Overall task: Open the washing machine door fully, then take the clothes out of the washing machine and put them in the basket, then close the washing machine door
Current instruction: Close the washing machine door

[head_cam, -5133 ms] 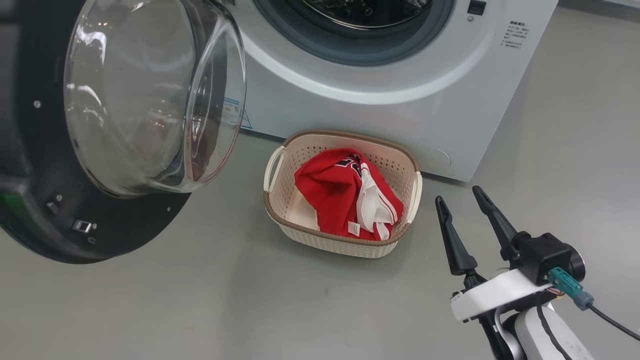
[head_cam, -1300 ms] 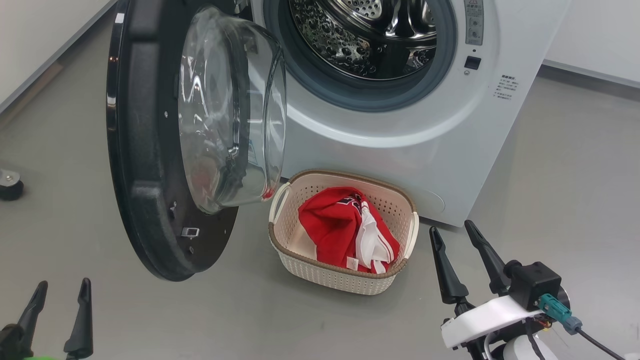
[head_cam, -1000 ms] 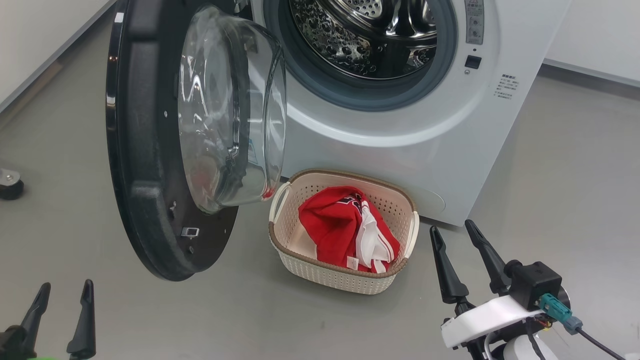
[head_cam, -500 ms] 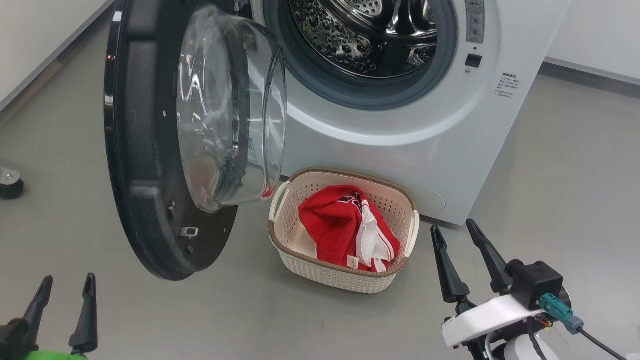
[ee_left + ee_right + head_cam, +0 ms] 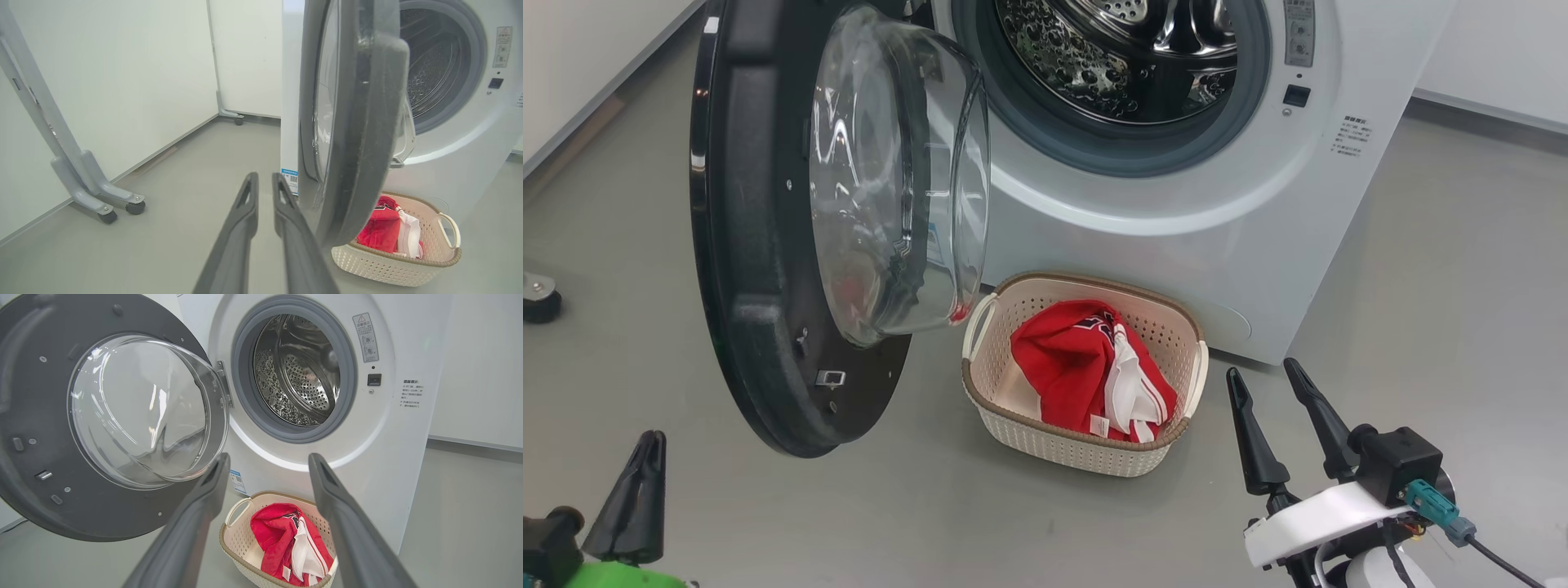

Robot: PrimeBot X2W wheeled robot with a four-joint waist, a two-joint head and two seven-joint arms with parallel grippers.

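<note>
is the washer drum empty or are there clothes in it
Empty, as far as it shows: the drum is bare perforated steel, and the red clothes lie in the basket.

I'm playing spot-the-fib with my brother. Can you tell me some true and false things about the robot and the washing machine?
1. The red clothes lie in the basket. True.
2. The washing machine door is shut. False: it stands wide open, swung out to the robot's left.
3. The right pincer holds the clothes. False: it is open and empty, beside the basket.
4. The basket stands on the floor in front of the washing machine. True.
5. The left pincer has its fingers close together with nothing between them. True.
</note>
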